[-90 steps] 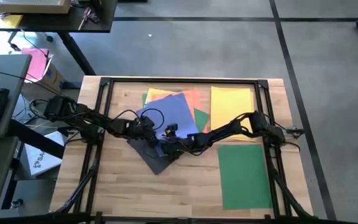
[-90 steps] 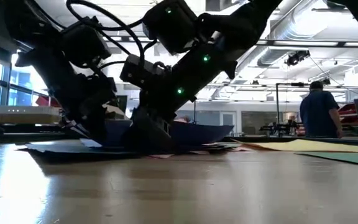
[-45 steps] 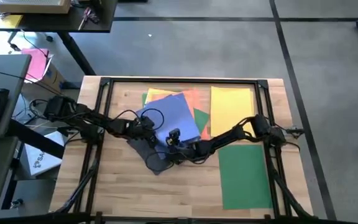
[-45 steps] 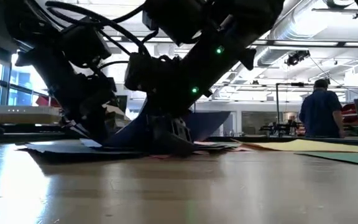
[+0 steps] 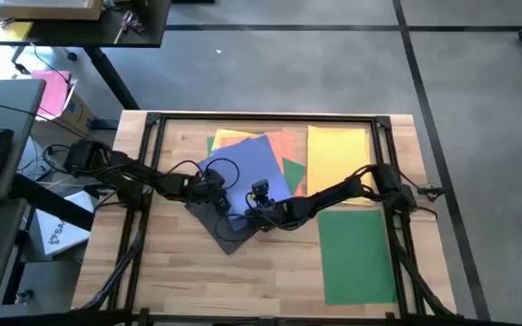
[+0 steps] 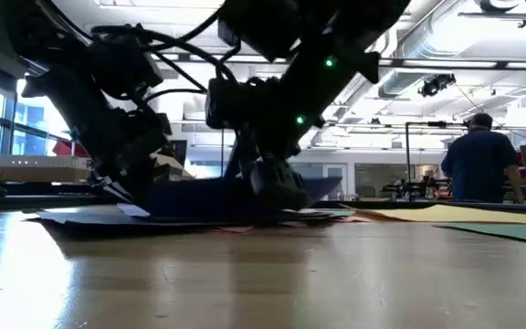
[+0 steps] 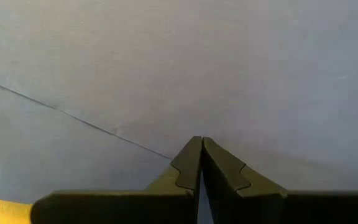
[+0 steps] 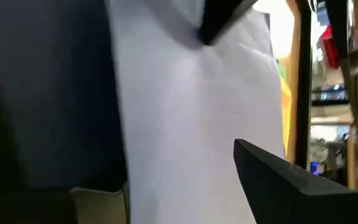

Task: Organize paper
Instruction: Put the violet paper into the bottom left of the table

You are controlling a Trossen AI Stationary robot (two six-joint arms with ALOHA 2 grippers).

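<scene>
Both grippers low, blue sheet (image 5: 252,167) between

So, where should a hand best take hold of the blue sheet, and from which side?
Probably at the blue sheet's near edge, toward the table's front, coming in low from there. In the low view that part seems lifted off the dark grey sheet beneath, while elsewhere it lies flat. The right hand works at that edge; the left hand is shut, at the sheet's left edge.

Even overhead light; low view backlit by windows; right wrist view blurred, perhaps motion.
</scene>
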